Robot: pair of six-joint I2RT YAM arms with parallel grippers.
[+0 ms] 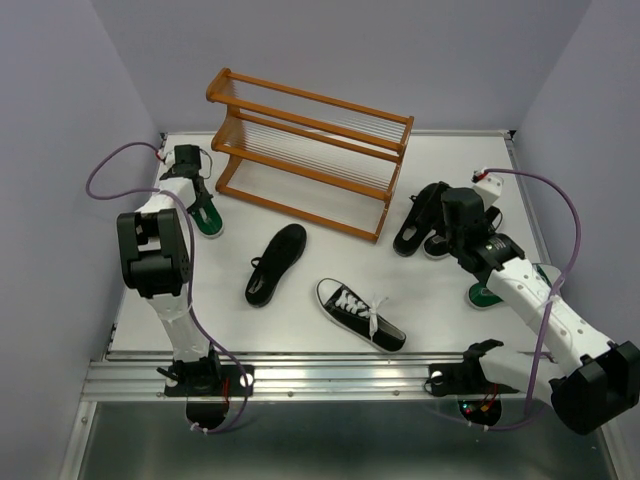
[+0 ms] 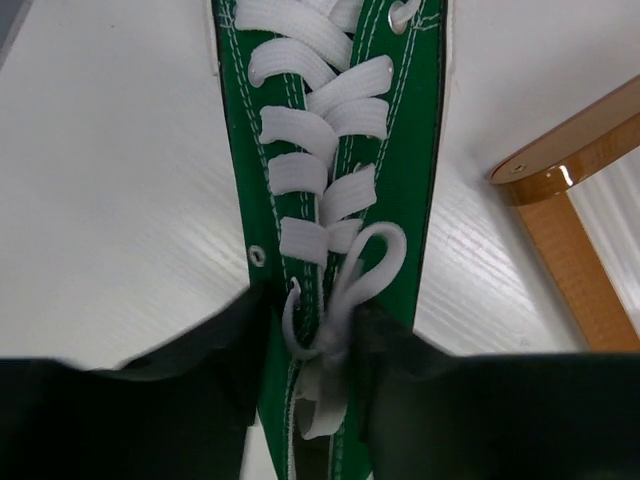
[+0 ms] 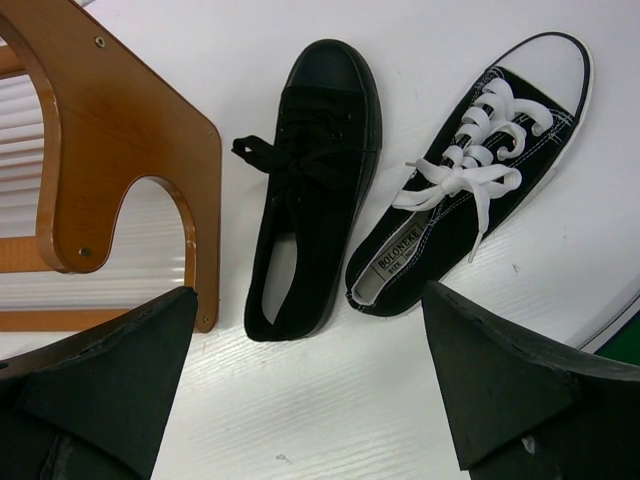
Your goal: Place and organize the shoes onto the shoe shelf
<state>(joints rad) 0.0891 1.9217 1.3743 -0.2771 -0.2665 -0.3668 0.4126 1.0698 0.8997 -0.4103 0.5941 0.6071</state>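
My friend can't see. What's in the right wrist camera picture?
An all-black shoe and a black sneaker with white laces lie side by side on the white table, toes pointing away. The wooden end of the shoe shelf stands to their left, and the fingers of the open right gripper fill the bottom corners.

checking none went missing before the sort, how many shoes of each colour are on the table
green sneakers: 2
black sneakers with white laces: 2
all-black shoes: 2
total: 6
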